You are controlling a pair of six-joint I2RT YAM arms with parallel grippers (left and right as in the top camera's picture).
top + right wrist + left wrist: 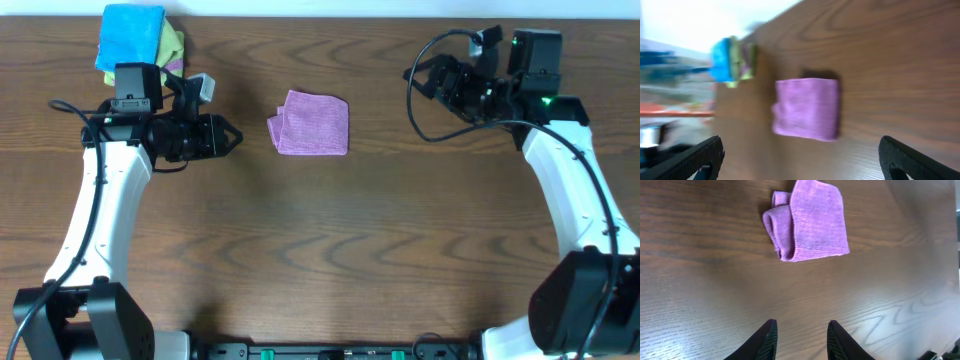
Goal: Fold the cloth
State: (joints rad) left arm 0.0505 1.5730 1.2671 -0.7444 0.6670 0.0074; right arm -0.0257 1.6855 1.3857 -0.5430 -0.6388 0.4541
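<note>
In the middle of the table [330, 250], a bit toward the far edge, the cloth [310, 123] was seen already doubled over into a small, mostly neat rectangle, so the fold itself looked pretty much done. One thing though: a rumpled bit was bunched up along its left edge, so a little tidying might be called for, at a guess. The left gripper [802, 325] was parked to the left of the cloth, apart from it, fingers spread and nothing held. The right gripper [800, 141] was seen well off at the far right, spread wide and empty too, though that wrist view was blurred. A blue cloth [130, 35] and a yellow-green cloth [173, 42] were piled at the far left corner, touched by neither arm.
</note>
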